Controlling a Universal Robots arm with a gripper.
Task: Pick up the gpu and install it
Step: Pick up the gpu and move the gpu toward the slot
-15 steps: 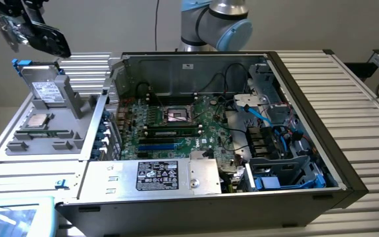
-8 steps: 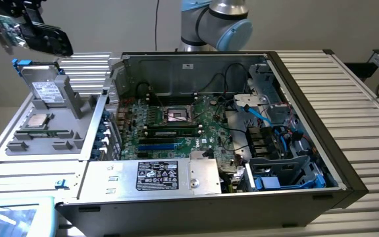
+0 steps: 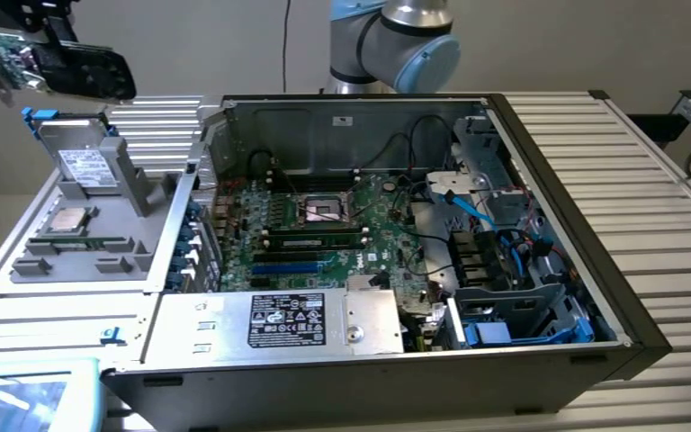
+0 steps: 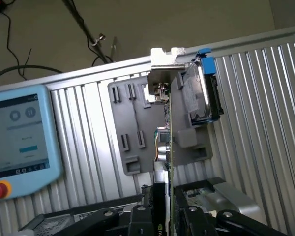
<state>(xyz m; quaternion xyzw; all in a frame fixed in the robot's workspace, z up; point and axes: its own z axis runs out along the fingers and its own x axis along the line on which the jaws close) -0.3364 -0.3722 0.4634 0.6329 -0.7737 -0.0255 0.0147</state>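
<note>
The gpu [image 3: 76, 67], a black-shrouded card with a green board and a metal bracket, hangs in the air at the exterior view's upper left. My gripper [image 3: 55, 36] is shut on it, well above the grey parts tray [image 3: 33, 270]. In the wrist view the gpu [image 4: 166, 147] appears edge-on, clamped between the black fingers [image 4: 137, 219], with its silver bracket [image 4: 164, 56] at the far end. The gripper [image 4: 164, 219] holds it over the tray [image 4: 132, 128]. The open computer case [image 3: 633, 297] with its green motherboard [image 3: 321, 225] lies towards the exterior view's right of the card.
On the tray are an upright hard drive [image 3: 82, 166], a processor [image 3: 72, 219] and a memory stick [image 3: 82, 241]. A silver box with a black label [image 3: 285, 324] fills the case's front. A teach pendant [image 3: 22, 396] lies at the exterior view's bottom left.
</note>
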